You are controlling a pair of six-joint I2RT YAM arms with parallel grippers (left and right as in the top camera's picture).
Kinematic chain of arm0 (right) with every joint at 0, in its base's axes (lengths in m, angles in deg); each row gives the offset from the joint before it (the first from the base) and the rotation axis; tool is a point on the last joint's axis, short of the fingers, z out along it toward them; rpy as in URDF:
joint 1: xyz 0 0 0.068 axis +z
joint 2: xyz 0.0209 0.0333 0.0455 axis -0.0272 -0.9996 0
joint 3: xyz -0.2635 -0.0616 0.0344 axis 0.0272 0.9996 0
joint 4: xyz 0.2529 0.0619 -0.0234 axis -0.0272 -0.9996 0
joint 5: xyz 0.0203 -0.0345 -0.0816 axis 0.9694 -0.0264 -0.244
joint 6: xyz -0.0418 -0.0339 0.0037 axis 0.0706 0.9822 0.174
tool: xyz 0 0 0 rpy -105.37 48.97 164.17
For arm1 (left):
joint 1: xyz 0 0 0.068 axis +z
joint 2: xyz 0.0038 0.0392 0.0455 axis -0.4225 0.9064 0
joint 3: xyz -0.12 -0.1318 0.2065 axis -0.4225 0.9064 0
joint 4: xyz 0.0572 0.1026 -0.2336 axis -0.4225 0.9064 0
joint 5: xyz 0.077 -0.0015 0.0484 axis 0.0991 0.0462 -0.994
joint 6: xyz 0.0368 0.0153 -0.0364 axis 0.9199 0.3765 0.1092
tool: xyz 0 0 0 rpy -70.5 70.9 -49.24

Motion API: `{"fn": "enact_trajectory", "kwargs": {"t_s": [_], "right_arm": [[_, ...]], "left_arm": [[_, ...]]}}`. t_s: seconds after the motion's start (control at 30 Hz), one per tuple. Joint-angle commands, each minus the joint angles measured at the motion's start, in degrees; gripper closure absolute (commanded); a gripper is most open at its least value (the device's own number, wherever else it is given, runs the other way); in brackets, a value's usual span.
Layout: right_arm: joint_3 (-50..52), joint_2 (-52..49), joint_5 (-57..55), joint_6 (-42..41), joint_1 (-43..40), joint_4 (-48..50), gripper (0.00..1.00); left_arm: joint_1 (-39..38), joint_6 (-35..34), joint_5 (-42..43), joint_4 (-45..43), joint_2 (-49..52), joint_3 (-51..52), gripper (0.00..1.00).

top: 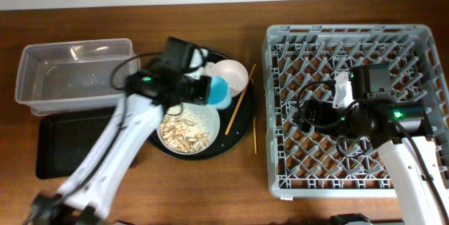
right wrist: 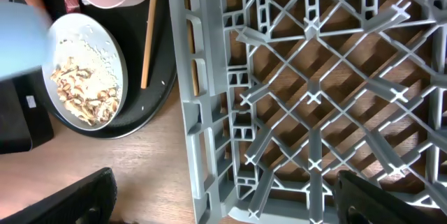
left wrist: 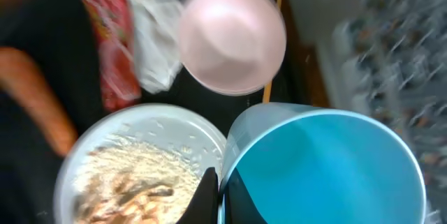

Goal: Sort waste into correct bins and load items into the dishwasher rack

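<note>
Holding the small light-blue plastic cup (left wrist: 328,168) by its rim in the clenched left gripper (top: 200,90), one finger outside the wall and the other probably inside, though blurred in the wrist view. Keeping it raised above the right-hand part of the large round black tray (top: 235,142). Hovering with the right gripper (right wrist: 223,203) spread wide and holding nothing, well to the right of the tray, over the large square grey plastic dishwasher rack (top: 280,176).

Could lose the cup from so thin a pinch: only a rim hold on smooth plastic, so any swing or jolt on the way rightward off the tray may twist it loose. Would then fall onto the round white plate (left wrist: 174,116) at the tray's near side, scattering its loose white rice and beige scraps (top: 186,132), or strike the small white bowl (left wrist: 232,34) at the tray's far right.

If carried low, might clip the thin wooden chopsticks (top: 238,106) at the tray's right edge and roll them off. Could also catch the rack's wall or an upright peg on arrival.

Lying at the tray's far left and not yet sorted: red printed wrapper (left wrist: 112,39), crumpled white tissue (left wrist: 157,39), short orange carrot-like stick (left wrist: 35,98). Standing left of the tray: clear plastic rectangular tub (top: 42,57) and shallow black rectangular tray (top: 49,148)
</note>
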Motion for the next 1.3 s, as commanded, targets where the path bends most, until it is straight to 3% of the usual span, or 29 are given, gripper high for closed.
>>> {"fn": "enact_trajectory", "kwargs": {"t_s": [0.0,0.1,0.13,0.23,0.3,0.5,0.73,0.93,1.03,1.07,1.1,1.13,1.27], "right_arm": [[-0.7,-0.1,1.8,1.2,-0.4,0.6,0.02],[-0.8,-0.1,22.8,12.9,-0.4,5.6,0.12],[-0.8,-0.1,29.9,15.5,-0.4,7.5,0.14],[-0.8,-0.1,50.1,21.0,-0.3,15.1,0.19],[-0.8,-0.1,52.2,20.1,0.6,19.1,0.19],[-0.8,-0.1,56.3,16.6,10.9,34.9,0.2],[-0.8,0.6,43.9,4.0,17.8,46.6,0.25],[-0.8,0.7,35.9,4.0,21.7,46.6,0.41],[-0.8,1.8,35.3,4.0,20.5,46.5,0.42],[-0.8,2.2,35.3,4.0,20.5,46.5,0.44],[-0.8,2.8,34.6,4.0,20.5,46.4,0.46],[-0.8,3.7,33.2,4.0,20.5,45.8,0.48],[-1.0,12.3,9.8,3.9,20.5,32.1,0.48]], "left_arm": [[6.6,-0.2,16.0,0.4,-4.8,-1.1,1.0],[14.6,8.9,50.1,0.5,-3.5,-1.1,1.0],[15.5,11.0,57.7,0.6,-2.8,-1.1,1.0],[15.7,12.9,72.0,0.7,-1.2,-1.1,1.0],[15.7,12.9,76.8,0.5,-1.2,-1.1,1.0],[15.7,12.9,81.2,0.6,-1.2,-1.1,1.0],[15.7,12.9,81.3,0.6,-1.2,-1.1,1.0],[15.7,12.9,81.3,0.6,-1.2,-1.1,1.0],[15.7,12.9,81.3,0.6,-1.2,-1.1,0.99],[15.7,12.9,81.3,0.6,-1.2,-1.1,0.78],[15.7,12.9,81.2,0.6,-1.2,-1.1,0.47],[15.7,12.9,81.1,0.6,-1.2,-1.1,0.01],[15.7,12.9,79.8,0.6,-1.2,-1.1,0.01]]}}
